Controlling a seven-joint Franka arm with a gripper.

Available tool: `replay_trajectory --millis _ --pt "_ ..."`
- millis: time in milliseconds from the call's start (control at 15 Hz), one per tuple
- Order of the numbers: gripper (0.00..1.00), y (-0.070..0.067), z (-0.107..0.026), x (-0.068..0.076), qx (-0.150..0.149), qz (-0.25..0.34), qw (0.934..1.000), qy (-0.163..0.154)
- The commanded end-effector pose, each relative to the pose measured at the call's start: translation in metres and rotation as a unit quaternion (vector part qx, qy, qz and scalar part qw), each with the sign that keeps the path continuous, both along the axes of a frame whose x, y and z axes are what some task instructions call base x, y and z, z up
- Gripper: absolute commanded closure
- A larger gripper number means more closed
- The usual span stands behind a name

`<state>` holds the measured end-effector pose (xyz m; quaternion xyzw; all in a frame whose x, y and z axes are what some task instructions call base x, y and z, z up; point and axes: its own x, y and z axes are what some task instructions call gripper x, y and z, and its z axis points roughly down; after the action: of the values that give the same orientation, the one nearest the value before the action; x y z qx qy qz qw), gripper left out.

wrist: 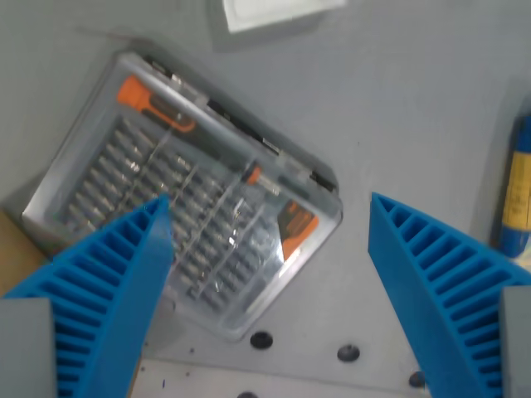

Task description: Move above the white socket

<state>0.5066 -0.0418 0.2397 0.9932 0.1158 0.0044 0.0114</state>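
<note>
The white socket [274,12] shows only in part, cut off by the top edge of the wrist view, lying flat on the grey table. My gripper [270,214] is open and empty, its two blue ribbed fingers [124,282] spread wide at the bottom of the view. The socket is well away from the gripper, towards the top of the view. Between the fingers lies grey table and the corner of a bit case.
A clear plastic screwdriver bit case [182,182] with orange parts lies tilted under the left finger. A blue and yellow object [518,191] is at the wrist view's right edge. A brown surface [17,240] shows at the left edge. Dark bolt holes [261,339] dot the table near the bottom.
</note>
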Motion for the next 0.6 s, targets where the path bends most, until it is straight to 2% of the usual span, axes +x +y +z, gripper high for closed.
replay_trajectory --millis 67,600 --pt "0.00 0.002 -0.005 0.015 0.012 0.055 0.9984 0.000" --pt "0.00 0.006 -0.030 0.050 0.008 0.079 0.9969 0.000"
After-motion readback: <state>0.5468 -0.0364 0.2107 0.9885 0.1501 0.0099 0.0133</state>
